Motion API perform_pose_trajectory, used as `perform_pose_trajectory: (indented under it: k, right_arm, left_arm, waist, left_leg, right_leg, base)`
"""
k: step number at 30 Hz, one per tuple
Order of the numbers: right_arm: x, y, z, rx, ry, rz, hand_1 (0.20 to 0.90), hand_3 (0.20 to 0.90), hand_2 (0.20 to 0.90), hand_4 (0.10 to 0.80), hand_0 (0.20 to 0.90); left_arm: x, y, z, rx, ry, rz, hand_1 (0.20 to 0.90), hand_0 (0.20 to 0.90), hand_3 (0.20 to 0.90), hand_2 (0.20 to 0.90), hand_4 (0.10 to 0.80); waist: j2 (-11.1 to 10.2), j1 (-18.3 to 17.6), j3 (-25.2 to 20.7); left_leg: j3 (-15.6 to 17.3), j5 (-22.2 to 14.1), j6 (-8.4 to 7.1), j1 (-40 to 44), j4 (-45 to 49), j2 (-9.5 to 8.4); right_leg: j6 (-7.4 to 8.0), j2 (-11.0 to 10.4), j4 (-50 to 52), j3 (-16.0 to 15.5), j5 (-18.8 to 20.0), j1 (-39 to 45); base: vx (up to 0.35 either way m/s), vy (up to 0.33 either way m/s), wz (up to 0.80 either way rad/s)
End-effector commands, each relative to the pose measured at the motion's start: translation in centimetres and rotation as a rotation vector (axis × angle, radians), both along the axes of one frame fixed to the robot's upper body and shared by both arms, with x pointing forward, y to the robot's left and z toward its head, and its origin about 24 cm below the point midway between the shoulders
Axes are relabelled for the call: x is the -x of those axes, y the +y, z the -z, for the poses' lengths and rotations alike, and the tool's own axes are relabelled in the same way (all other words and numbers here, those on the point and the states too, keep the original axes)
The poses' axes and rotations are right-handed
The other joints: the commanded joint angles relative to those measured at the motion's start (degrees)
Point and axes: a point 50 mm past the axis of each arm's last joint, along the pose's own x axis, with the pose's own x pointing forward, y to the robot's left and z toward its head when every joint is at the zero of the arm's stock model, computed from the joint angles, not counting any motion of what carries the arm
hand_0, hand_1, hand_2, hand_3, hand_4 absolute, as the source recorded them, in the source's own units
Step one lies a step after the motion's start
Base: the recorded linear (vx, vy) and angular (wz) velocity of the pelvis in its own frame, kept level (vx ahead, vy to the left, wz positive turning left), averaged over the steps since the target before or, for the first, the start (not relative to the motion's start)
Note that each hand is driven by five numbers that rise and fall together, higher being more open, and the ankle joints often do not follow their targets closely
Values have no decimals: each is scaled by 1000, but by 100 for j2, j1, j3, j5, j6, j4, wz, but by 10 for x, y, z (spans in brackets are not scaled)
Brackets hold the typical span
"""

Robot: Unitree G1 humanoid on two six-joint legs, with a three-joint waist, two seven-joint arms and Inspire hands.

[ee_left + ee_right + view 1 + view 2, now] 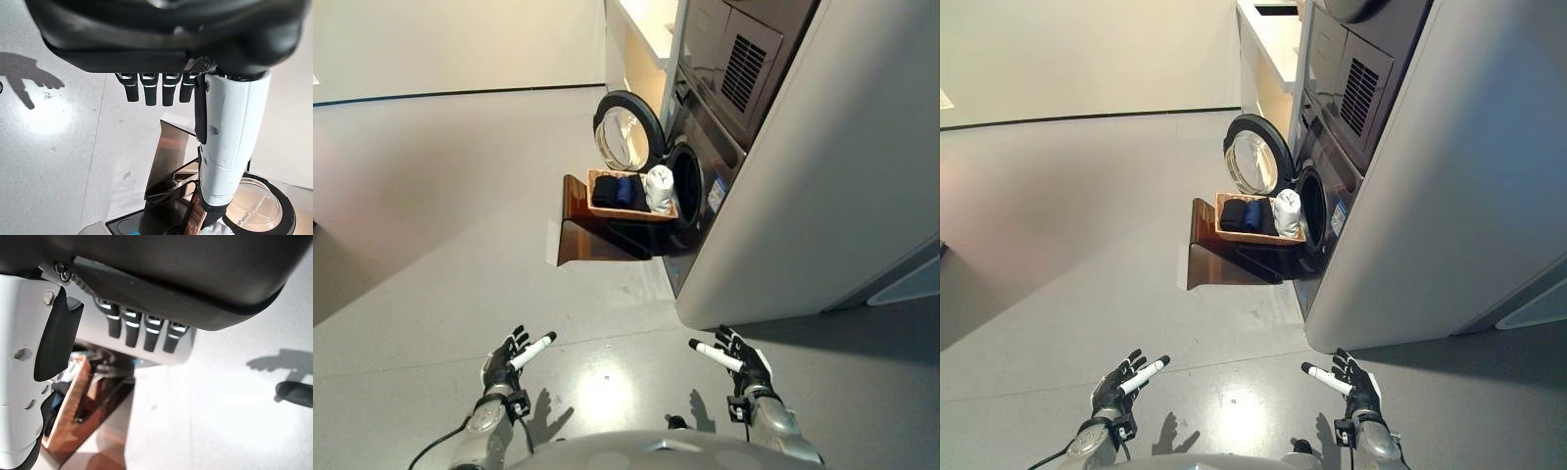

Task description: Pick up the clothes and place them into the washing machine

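A shallow wicker basket rests on a low dark brown box beside the washing machine. It holds dark clothes and a white garment. The machine's round door stands open, showing the dark drum opening. My left hand and right hand are both open and empty, held low over the floor, far in front of the basket. In the wrist views the left hand's fingers and the right hand's fingers are straight.
Grey floor stretches from my hands to the basket and off to the left. The machine's tall grey cabinet side rises on the right. A white counter stands behind the machine, and a pale wall runs along the back.
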Motion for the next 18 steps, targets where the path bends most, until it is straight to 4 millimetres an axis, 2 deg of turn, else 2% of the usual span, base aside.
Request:
perform_pose_trajectory:
  k: [1, 3, 6, 7, 9, 11, 12, 14, 15, 16, 18]
  right_arm:
    - [-34, -17, -30, 32, -216, 53, 900, 900, 900, 800, 900]
    - [-33, -19, -31, 35, -216, 57, 900, 900, 900, 800, 900]
    - [-27, -18, -25, 47, -172, 42, 900, 900, 900, 800, 900]
    - [-28, -18, -25, 48, -171, 36, 900, 900, 900, 800, 900]
    - [-28, -18, -25, 45, -171, 16, 900, 900, 900, 800, 900]
    - [-29, -19, -25, 59, -164, 14, 900, 900, 900, 800, 900]
    - [-29, -19, -25, 59, -164, 14, 900, 900, 900, 800, 900]
    - [-28, -21, -24, 49, -164, 45, 900, 900, 900, 800, 900]
    - [-28, -21, -24, 49, -164, 45, 900, 900, 900, 800, 900]
    - [-27, -20, -23, 36, -162, 60, 900, 900, 900, 800, 900]
    - [-26, -19, -21, 32, -149, 62, 900, 900, 900, 800, 900]
  left_arm:
    - [-51, 7, -30, -66, -194, 61, 900, 900, 900, 900, 800]
    - [-52, 4, -29, -54, -195, 65, 900, 900, 900, 900, 800]
    - [-46, 4, -25, -52, -169, 52, 900, 900, 900, 900, 800]
    - [-47, 4, -25, -54, -172, 50, 900, 900, 900, 900, 800]
    - [-46, 6, -26, -47, -181, 29, 900, 900, 900, 900, 800]
    - [-46, 6, -25, -40, -176, 30, 900, 900, 900, 900, 800]
    - [-46, 6, -25, -40, -176, 30, 900, 900, 900, 900, 800]
    - [-41, 5, -20, -44, -142, 51, 900, 900, 900, 900, 800]
    - [-41, 5, -20, -44, -142, 51, 900, 900, 900, 900, 800]
    - [-39, 7, -20, -43, -141, 44, 900, 900, 900, 900, 800]
    - [-39, 9, -21, -46, -148, 37, 900, 900, 900, 900, 800]
  waist:
    - [-110, -192, 88]
    - [-93, -224, 75]
    - [-52, -141, 17]
    - [-89, -96, 54]
    - [-163, 27, 93]
    - [-169, -30, 90]
    - [-170, -27, 90]
    - [-153, -55, 46]
    - [-156, -49, 52]
    - [-184, -47, 42]
    - [-190, -36, 62]
  left_leg:
    - [490, 515, -544, -818, 782, 357]
    - [711, 535, -524, -851, 787, 437]
    - [242, 333, -432, -772, 778, 380]
    - [-62, 236, -416, -819, 892, 267]
    - [-814, 4, -300, -930, 962, -152]
    - [-588, -21, -222, -1034, 1003, -150]
    - [-585, -24, -221, -1039, 1009, -151]
    - [-397, -65, -97, -914, 925, -215]
    - [-391, -65, -95, -903, 919, -218]
    - [-300, -136, -2, -806, 865, -315]
    - [-223, -202, 97, -718, 835, -430]
  right_leg:
    - [133, -175, 539, -384, -371, 296]
    - [100, -147, 505, -424, -403, 266]
    - [35, 16, 433, -268, -474, 251]
    - [32, 3, 441, -195, -444, 225]
    - [26, -52, 523, -4, -377, 44]
    - [39, -116, 596, -2, -384, 20]
    - [40, -117, 598, 2, -384, 16]
    - [122, -220, 714, 46, -432, 21]
    - [124, -223, 716, 53, -435, 24]
    - [210, -368, 824, 120, -388, -1]
    - [289, -501, 1033, 230, -332, -97]
  base:
    - [-147, 3, 33]
    - [-75, -7, 64]
    - [4, -37, 1]
    - [-13, -16, -29]
    - [-30, 8, -30]
    - [-21, 61, -50]
    - [33, 107, -28]
    - [66, 142, -6]
    - [76, 170, -9]
    - [60, 171, -10]
    - [58, 215, -8]
